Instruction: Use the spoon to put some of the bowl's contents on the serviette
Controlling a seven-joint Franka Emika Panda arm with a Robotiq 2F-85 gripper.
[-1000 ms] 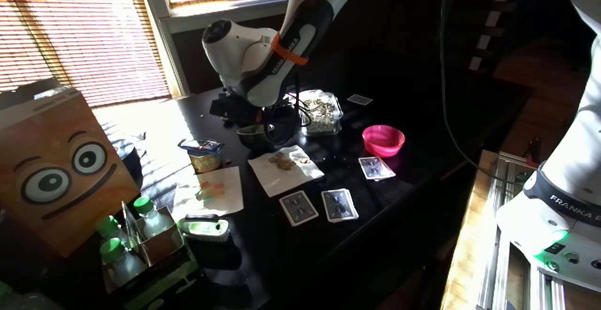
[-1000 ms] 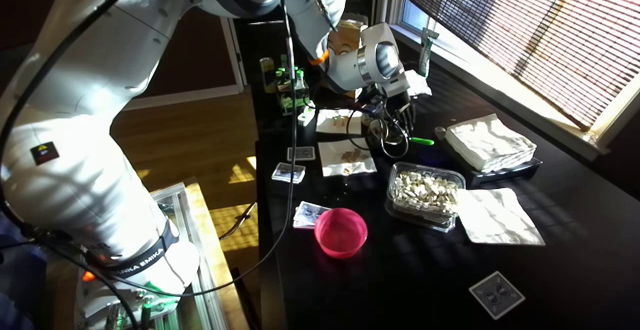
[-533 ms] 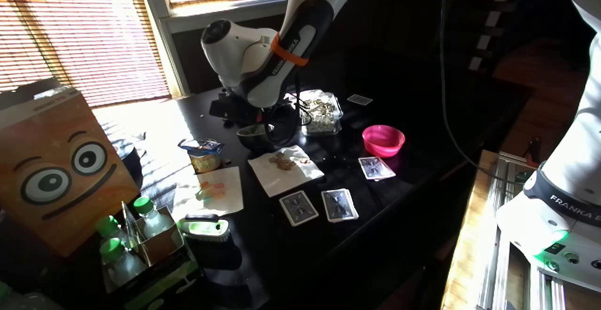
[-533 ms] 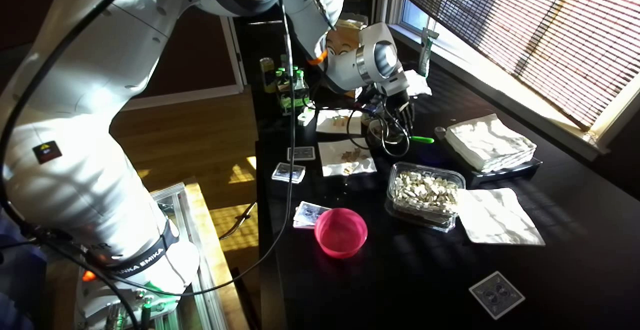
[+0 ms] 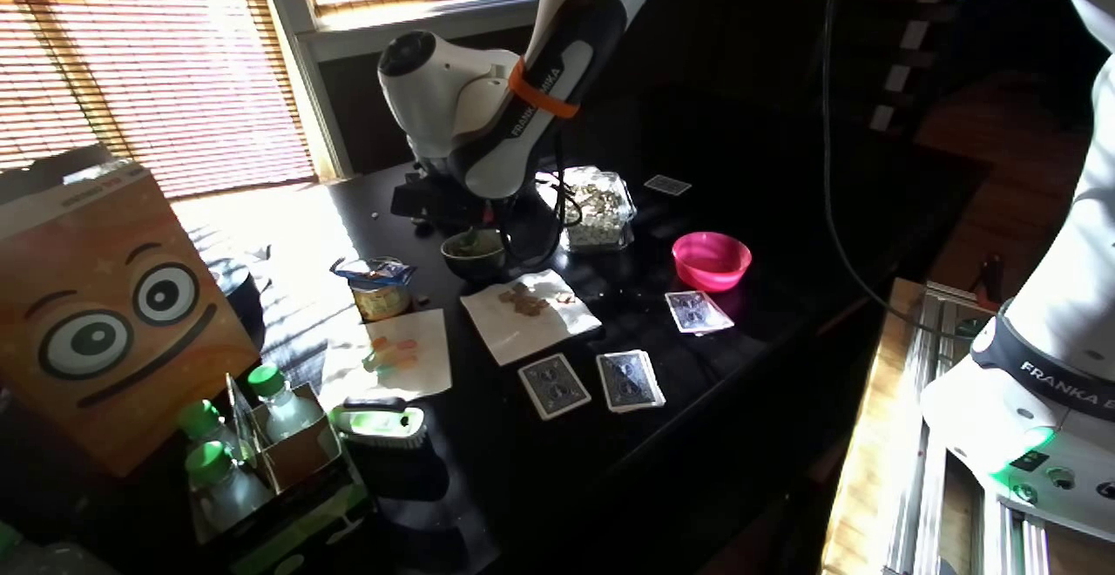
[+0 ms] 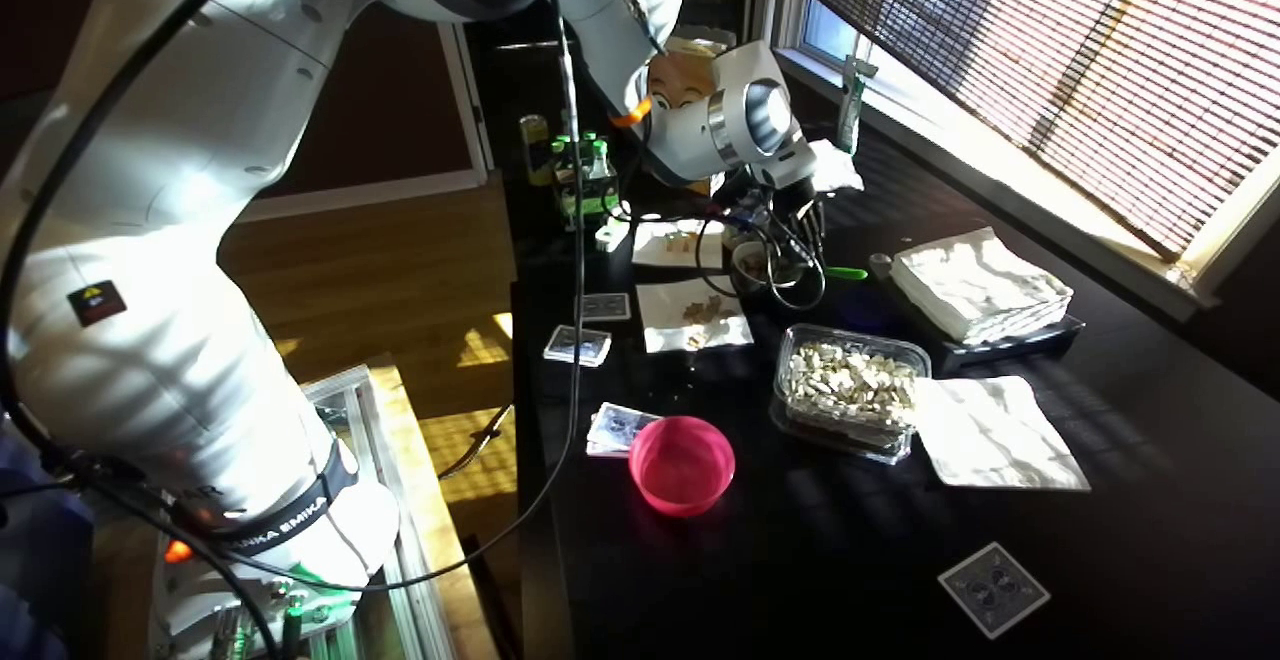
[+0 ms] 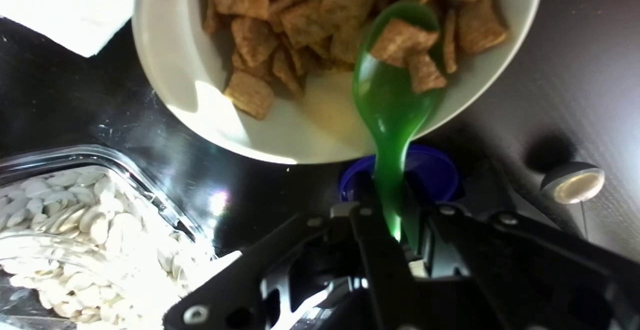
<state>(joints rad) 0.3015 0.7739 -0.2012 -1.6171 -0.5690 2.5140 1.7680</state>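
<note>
The hand (image 7: 391, 220) is gripping the handle of a green spoon (image 7: 392, 107), closed narrow around it. The spoon's scoop is reaching over the inside of the bowl (image 7: 172, 55) and is carrying a few brown pieces (image 7: 402, 42), while many more crumbly pieces (image 7: 335, 15) are lying in the bowl around it. The angle is leaving it unclear whether the scoop is touching them.

The bowl is standing on the dark table (image 5: 496, 453), and the white serviette (image 5: 514, 335) is lying just beside it, bearing brown bits (image 5: 525, 301) at its middle. In an exterior view, loops of black cable (image 6: 797, 309) are hanging in front of the bowl and partly hiding it. A dark blue round thing (image 7: 435, 170) is showing below the spoon's handle, just beside the bowl. A clear tub (image 6: 840, 432) of pale flat pieces (image 6: 850, 380) is standing near the bowl, with a plain napkin (image 6: 1005, 435) lying just beside the tub. On the bowl's opposite side a can (image 5: 383, 303) is standing with a blue packet (image 5: 375, 272) on top, near a second sheet (image 5: 427, 331) bearing coloured bits (image 5: 392, 355). A single card (image 5: 555, 386) and a pile of cards (image 5: 631, 382) are lying just off the serviette, and a pink bowl (image 5: 712, 277) is standing farther away. A brush (image 5: 379, 425) is resting beside a carton (image 5: 305, 453) of green-capped bottles (image 5: 231, 490).
</note>
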